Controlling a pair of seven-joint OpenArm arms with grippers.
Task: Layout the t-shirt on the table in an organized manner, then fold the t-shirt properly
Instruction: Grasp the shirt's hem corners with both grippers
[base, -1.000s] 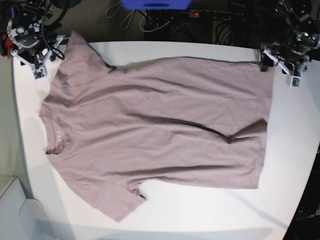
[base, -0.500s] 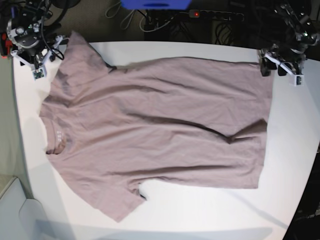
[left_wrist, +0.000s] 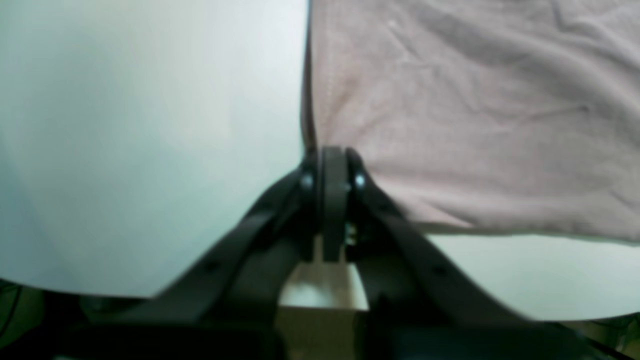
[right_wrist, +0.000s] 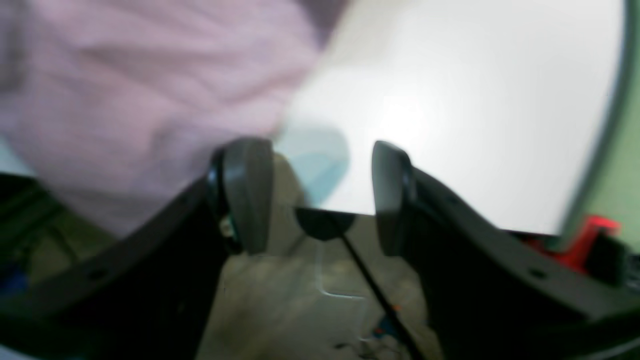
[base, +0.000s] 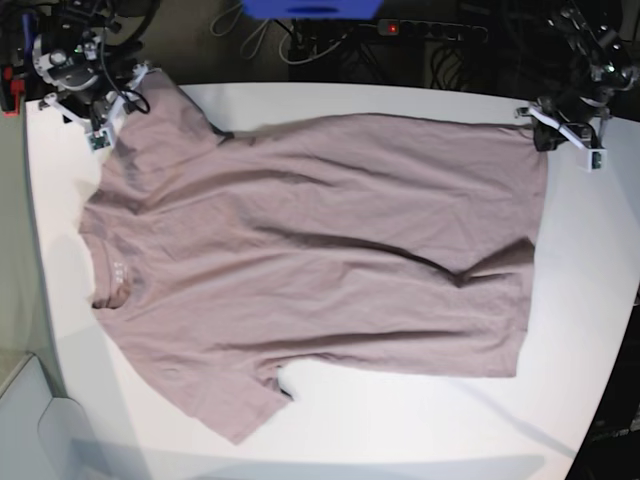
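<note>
The dusty mauve t-shirt (base: 320, 240) lies spread flat on the white table (base: 590, 300), collar to the left, hem to the right, with some creases across the body. My left gripper (base: 544, 137) is at the far right hem corner. In the left wrist view its fingers are pressed together (left_wrist: 332, 167) on that corner of the t-shirt (left_wrist: 475, 125), over the table (left_wrist: 150, 125). My right gripper (base: 108, 118) is by the far left sleeve. In the right wrist view it is open (right_wrist: 320, 195) and empty, with the blurred t-shirt (right_wrist: 125, 90) beside its left finger.
A power strip (base: 430, 28) with a red light, cables and a blue object (base: 310, 8) lie beyond the table's far edge. A red part (base: 10, 90) sits at the far left. The table's curved edge runs down both sides. A pale grey shape (base: 30, 420) is at the bottom left.
The left gripper moved slightly right and closed on the far right hem corner. The right gripper moved slightly right, toward the far sleeve.
</note>
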